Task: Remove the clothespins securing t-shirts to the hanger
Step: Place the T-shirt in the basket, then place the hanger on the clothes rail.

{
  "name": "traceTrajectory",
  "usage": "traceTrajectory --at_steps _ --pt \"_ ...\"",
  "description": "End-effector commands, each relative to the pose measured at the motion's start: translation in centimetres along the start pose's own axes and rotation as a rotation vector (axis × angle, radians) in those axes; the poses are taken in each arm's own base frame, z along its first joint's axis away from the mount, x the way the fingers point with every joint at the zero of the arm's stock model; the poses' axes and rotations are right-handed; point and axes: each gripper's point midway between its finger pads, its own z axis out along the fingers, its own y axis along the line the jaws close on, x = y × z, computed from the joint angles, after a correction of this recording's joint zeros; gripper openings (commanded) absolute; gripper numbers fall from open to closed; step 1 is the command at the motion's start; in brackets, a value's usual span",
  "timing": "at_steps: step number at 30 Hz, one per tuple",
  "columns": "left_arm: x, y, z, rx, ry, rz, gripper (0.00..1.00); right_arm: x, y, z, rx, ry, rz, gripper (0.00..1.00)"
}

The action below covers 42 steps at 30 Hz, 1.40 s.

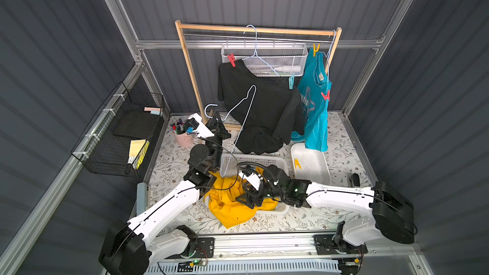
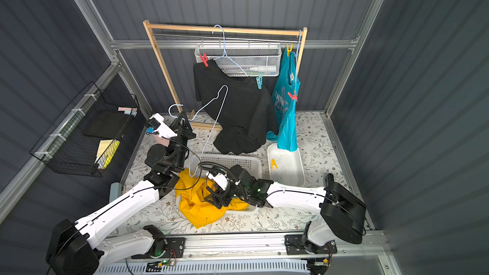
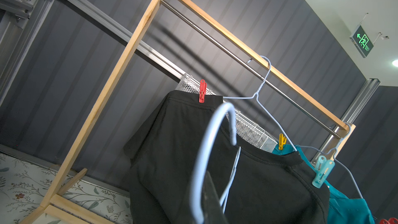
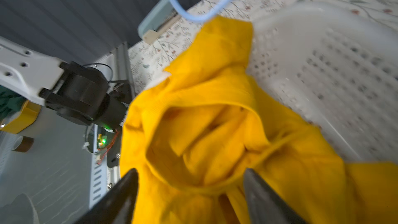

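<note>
Right tool (image 4: 190, 171): jaws apart above the crumpled mustard-yellow cloth t-shirt (image 4: 215, 104) in the white perforated plastic basket (image 4: 323, 61). Left tool (image 1: 216, 117): clamped on a bare light-blue wire hanger (image 3: 226, 107). Four plastic clothespins (image 1: 231, 60) grip the hung black t-shirt (image 1: 264, 107) and teal t-shirt (image 1: 315, 117). A yellow clothespin (image 1: 297, 164) lies in the white tray (image 1: 313, 166).

Bright, even overhead light; soft shadows; edge distortion in top views; right wrist view blurred
</note>
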Motion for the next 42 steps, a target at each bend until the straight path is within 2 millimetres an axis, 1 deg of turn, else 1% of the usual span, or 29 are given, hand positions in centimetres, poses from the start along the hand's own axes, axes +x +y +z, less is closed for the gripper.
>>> traceTrajectory --at_steps 1,3,7,9,12,14,17,19,23,25,26,28,31,34,35,36,37,39,42 --pt "-1.5 -0.4 0.1 0.001 -0.047 -0.005 0.00 -1.2 -1.8 -2.1 0.125 -0.050 0.003 0.99" --pt "-1.4 -0.4 0.1 0.004 -0.043 -0.005 0.00 -1.8 -2.1 -3.0 0.154 -0.066 -0.006 0.99" --pt "-1.0 -0.4 0.1 0.006 -0.029 -0.004 0.00 -3.9 -1.6 -4.5 0.154 -0.109 -0.033 0.99" --pt "-1.0 -0.3 0.0 0.002 -0.028 -0.009 0.00 -4.8 -1.5 -5.0 0.157 -0.138 -0.024 0.99" --pt "-0.8 -0.1 0.3 -0.016 -0.016 -0.006 0.00 -5.7 -1.6 -5.0 0.164 -0.169 0.009 0.99" --pt "-0.3 0.3 0.9 -0.076 0.026 -0.003 0.00 -6.1 -1.5 -4.9 0.160 -0.179 0.025 0.99" --pt "-0.3 1.8 1.5 -0.219 0.071 -0.030 0.00 -7.4 -1.5 -5.0 0.166 -0.205 0.054 0.99" --pt "-0.7 2.1 1.6 -0.253 0.062 -0.031 0.00 -8.3 -1.0 -5.1 0.144 -0.219 0.046 0.99" --pt "-0.8 2.7 1.3 -0.282 0.047 -0.032 0.00 -10.0 0.4 -5.5 0.088 -0.239 0.012 0.99" --pt "-0.9 3.2 1.2 -0.317 0.047 -0.032 0.00 -11.1 0.9 -6.1 0.076 -0.265 0.009 0.99" --pt "-0.8 3.1 1.3 -0.320 0.056 -0.035 0.00 -11.5 1.2 -6.5 0.066 -0.279 0.004 0.99" --pt "-0.9 2.9 1.4 -0.315 0.063 -0.016 0.00 -12.4 2.5 -7.1 0.008 -0.301 -0.041 0.99" --pt "-0.8 2.8 1.3 -0.305 0.063 -0.040 0.00 -13.6 3.7 -7.5 -0.050 -0.342 -0.062 0.99" --pt "-0.5 2.9 1.3 -0.304 0.067 -0.049 0.00 -14.2 4.7 -7.0 -0.109 -0.335 -0.064 0.97" --pt "-0.5 2.9 1.3 -0.302 0.068 -0.052 0.00 -14.4 4.8 -6.7 -0.116 -0.330 -0.062 0.95" --pt "-0.3 3.0 1.4 -0.308 0.071 -0.049 0.00 -14.3 5.6 -6.3 -0.162 -0.312 -0.078 0.92" --pt "-0.2 3.0 1.4 -0.310 0.072 -0.056 0.00 -14.3 5.8 -5.9 -0.175 -0.301 -0.082 0.90" --pt "0.1 3.3 1.3 -0.325 0.074 -0.065 0.00 -14.3 5.8 -5.0 -0.184 -0.280 -0.068 0.87" --pt "0.0 3.3 1.4 -0.326 0.066 -0.081 0.00 -14.4 5.6 -3.8 -0.192 -0.273 -0.052 0.82"
